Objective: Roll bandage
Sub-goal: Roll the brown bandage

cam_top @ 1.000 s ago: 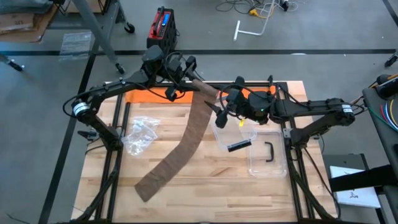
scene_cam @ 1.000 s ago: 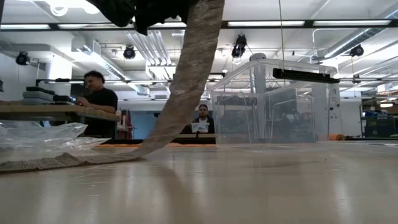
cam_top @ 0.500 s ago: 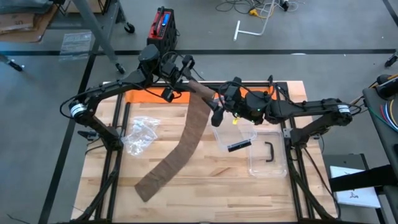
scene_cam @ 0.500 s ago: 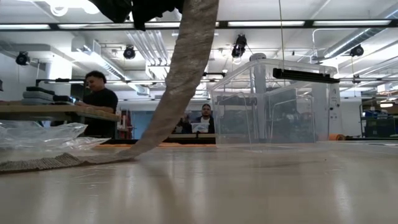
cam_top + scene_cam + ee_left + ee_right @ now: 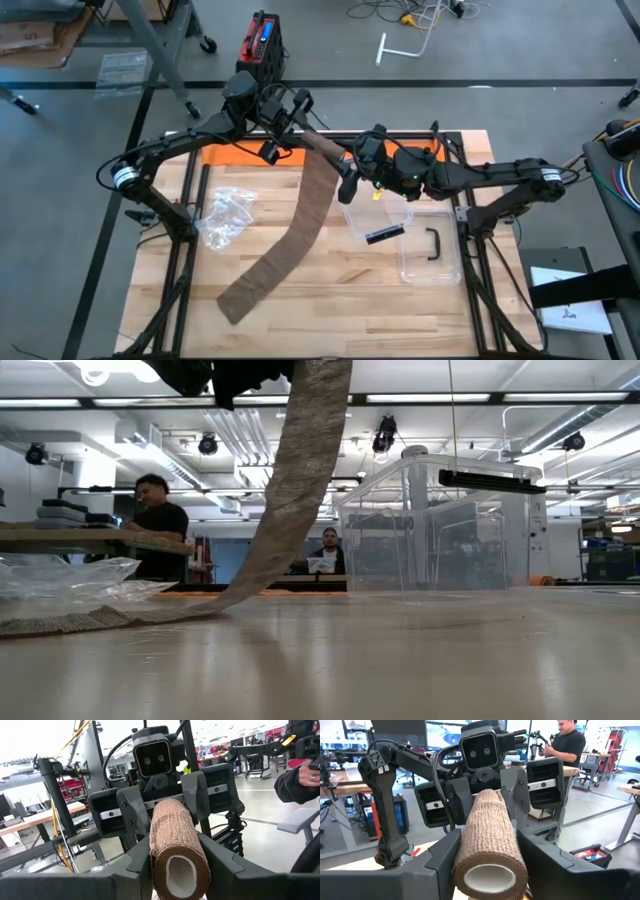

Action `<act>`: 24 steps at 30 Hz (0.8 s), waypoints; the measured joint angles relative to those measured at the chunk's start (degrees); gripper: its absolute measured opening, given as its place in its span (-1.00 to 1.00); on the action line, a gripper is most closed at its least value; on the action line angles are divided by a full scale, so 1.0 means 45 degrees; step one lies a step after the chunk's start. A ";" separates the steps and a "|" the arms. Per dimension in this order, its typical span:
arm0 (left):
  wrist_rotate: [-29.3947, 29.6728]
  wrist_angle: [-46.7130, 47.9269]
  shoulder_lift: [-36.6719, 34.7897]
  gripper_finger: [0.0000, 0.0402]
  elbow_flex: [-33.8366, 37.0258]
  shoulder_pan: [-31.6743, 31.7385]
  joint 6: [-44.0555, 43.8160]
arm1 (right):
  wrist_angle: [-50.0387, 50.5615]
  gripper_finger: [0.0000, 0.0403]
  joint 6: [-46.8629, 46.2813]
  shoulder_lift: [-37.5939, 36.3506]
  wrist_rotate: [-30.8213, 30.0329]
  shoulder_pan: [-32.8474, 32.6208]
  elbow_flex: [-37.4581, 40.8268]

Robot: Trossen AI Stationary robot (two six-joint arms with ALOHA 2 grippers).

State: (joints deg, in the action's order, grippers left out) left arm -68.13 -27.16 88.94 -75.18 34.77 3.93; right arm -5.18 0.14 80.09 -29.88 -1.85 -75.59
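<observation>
A brown bandage strip (image 5: 290,500) hangs from twelve o'clock, its tail lying flat on the tabletop (image 5: 400,660) toward nine. A clear lidded box (image 5: 440,525) stands at three o'clock (crumpled plastic bag (image 5: 70,578) opposite, at nine).

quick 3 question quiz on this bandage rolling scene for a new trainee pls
1. True or false: the loose tail of the bandage hangs clear of the table.
2. What do the left gripper and the right gripper each close on?
3. Which lies inside the clear box? A) a dark marker B) the crumpled plastic bag C) scissors

Key:
1. False; its end lies flat on the wood.
2. The bandage roll, one at each end, held above the table.
3. A
</observation>
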 joint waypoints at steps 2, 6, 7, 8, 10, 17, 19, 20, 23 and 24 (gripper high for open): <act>-0.0033 0.0002 -0.0004 -0.42 0.0000 -0.0001 -0.0020 | -0.0025 -0.15 -0.0014 0.0060 -0.0001 0.0000 -0.0005; 0.0000 0.0001 -0.0004 -0.42 0.0000 -0.0001 -0.0028 | -0.0048 -0.23 -0.0014 0.0065 -0.0014 0.0000 -0.0005; -0.0019 0.0001 -0.0002 -0.42 0.0000 0.0001 -0.0050 | -0.0048 -0.26 -0.0014 0.0065 -0.0021 0.0000 -0.0005; -0.0016 0.0004 -0.0004 -0.42 0.0000 0.0004 -0.0083 | -0.0050 -0.28 0.0001 0.0065 -0.0024 0.0000 -0.0005; 0.0007 0.0074 -0.0004 -0.42 0.0000 0.0004 -0.0106 | -0.0054 -0.32 0.0109 0.0065 -0.0026 0.0000 -0.0005; -0.0038 0.0143 -0.0019 -0.27 -0.0005 0.0375 -0.1281 | -0.0054 -0.41 0.0468 0.0065 -0.0064 0.0010 -0.0005; -0.0071 0.0147 -0.0049 -0.18 -0.0005 0.0640 -0.1337 | -0.0080 -0.41 0.0496 0.0065 -0.0205 0.0010 -0.0003; -0.0071 0.0161 -0.0095 -0.14 -0.0005 0.0814 -0.1332 | -0.0145 -0.41 0.0496 0.0056 -0.0215 0.0015 0.0020; -0.0093 0.0126 -0.0225 -0.02 0.0092 0.1251 -0.1313 | -0.0393 -0.40 0.0544 -0.0030 -0.0254 0.0019 0.0144; -0.0095 0.0113 -0.0249 0.01 0.0166 0.1364 -0.1315 | -0.0441 -0.40 0.0544 -0.0072 -0.0244 0.0019 0.0165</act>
State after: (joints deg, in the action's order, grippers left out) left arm -68.55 -26.65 87.82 -74.43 40.91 -1.99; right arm -7.17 2.59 79.77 -30.98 -1.76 -74.85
